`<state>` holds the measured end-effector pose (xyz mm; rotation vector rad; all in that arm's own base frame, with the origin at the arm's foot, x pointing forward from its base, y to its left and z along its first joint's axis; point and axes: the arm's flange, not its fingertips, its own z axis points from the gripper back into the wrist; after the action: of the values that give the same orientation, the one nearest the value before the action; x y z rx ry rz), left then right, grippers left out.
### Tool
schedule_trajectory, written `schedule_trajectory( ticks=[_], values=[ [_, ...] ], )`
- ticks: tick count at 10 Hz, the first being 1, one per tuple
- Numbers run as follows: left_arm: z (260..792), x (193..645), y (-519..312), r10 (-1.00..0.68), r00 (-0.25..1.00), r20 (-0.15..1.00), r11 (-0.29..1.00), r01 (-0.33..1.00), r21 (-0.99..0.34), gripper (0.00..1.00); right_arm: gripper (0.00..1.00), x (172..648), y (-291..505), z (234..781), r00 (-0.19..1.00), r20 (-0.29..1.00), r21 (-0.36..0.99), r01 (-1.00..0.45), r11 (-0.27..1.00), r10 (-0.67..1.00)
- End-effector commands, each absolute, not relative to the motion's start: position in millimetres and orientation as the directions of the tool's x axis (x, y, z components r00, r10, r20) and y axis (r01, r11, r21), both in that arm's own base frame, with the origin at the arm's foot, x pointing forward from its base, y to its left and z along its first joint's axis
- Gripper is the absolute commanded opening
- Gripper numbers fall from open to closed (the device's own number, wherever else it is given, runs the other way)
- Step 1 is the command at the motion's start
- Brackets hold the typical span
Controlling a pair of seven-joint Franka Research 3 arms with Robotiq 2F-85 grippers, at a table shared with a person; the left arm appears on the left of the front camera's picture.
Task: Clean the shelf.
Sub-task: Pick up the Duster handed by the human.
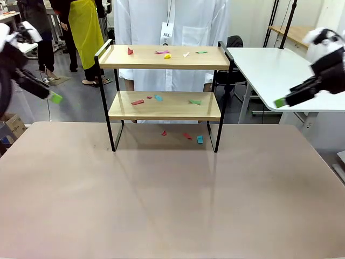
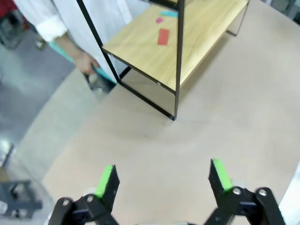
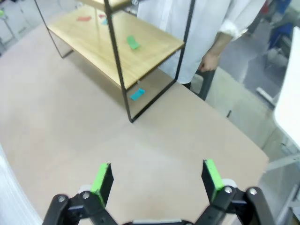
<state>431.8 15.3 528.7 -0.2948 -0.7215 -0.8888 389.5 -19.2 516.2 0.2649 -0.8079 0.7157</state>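
Robot workstation, seen across a beige table (image 1: 172, 205). A shelf (image 1: 121, 58) of two light wooden boards in a thin black frame stood at the far middle of the table, just in front of a person (image 1: 183, 21) in a white coat. Small paper scraps (image 1: 167, 55) in red, pink, yellow, white and green lay scattered along the top board. More red, teal and green pieces lay on the lower board, and three lay on the table directly beneath the shelf.

The left gripper (image 1: 56, 98) hung in the air at the left edge of the front view, well apart from the shelf. Its own wrist view showed the two green-padded fingers spread wide with nothing between them, above bare table near the shelf's corner leg. The right gripper (image 1: 279, 102) hung at the right edge, likewise well apart from the shelf. Its fingers were also spread wide and held nothing.

In the left wrist view the person's hand (image 2: 84, 60) hung beside the shelf next to a teal object (image 2: 104, 76) too blurred to identify.
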Motion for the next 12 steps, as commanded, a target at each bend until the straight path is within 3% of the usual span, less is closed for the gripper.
schedule_trajectory(
  ticks=[1, 4, 5, 9, 11, 12],
  values=[
    [502.5, 469.3, 60.7, -0.595, 0.345, 0.726, 0.511, 0.859, 0.01, 1.0, 1.0, 410.2, -68.1, 496.0, 0.397, 0.784, -0.035, -0.74, 0.672, 0.477],
    [474.7, 476.6, 89.9, -0.545, 0.341, 0.766, 0.509, 0.861, -0.021, 1.0, 1.0, 404.0, -105.4, 472.3, 0.326, 0.849, -0.027, -0.759, 0.651, 0.415],
    [490.1, 455.5, 85.1, -0.565, 0.333, 0.755, 0.525, 0.851, 0.017, 1.0, 1.0, 396.8, -102.9, 481.4, 0.401, 0.794, -0.044, -0.71, 0.702, 0.456],
    [483.2, 459.5, 87.9, -0.57, 0.352, 0.742, 0.53, 0.848, 0.006, 1.0, 1.0, 397.3, -104.7, 477.1, 0.393, 0.801, -0.044, -0.712, 0.701, 0.45],
    [470.1, 485.8, 104.1, -0.5, 0.328, 0.802, 0.512, 0.858, -0.031, 1.0, 1.0, 425.4, -143.6, 461.2, 0.333, 0.842, -0.042, -0.743, 0.668, 0.424],
    [463.0, 493.0, 111.3, -0.452, 0.284, 0.846, 0.444, 0.894, -0.063, 1.0, 1.0, 437.3, -155.3, 453.8, 0.313, 0.855, -0.038, -0.758, 0.651, 0.414]
  ],
)
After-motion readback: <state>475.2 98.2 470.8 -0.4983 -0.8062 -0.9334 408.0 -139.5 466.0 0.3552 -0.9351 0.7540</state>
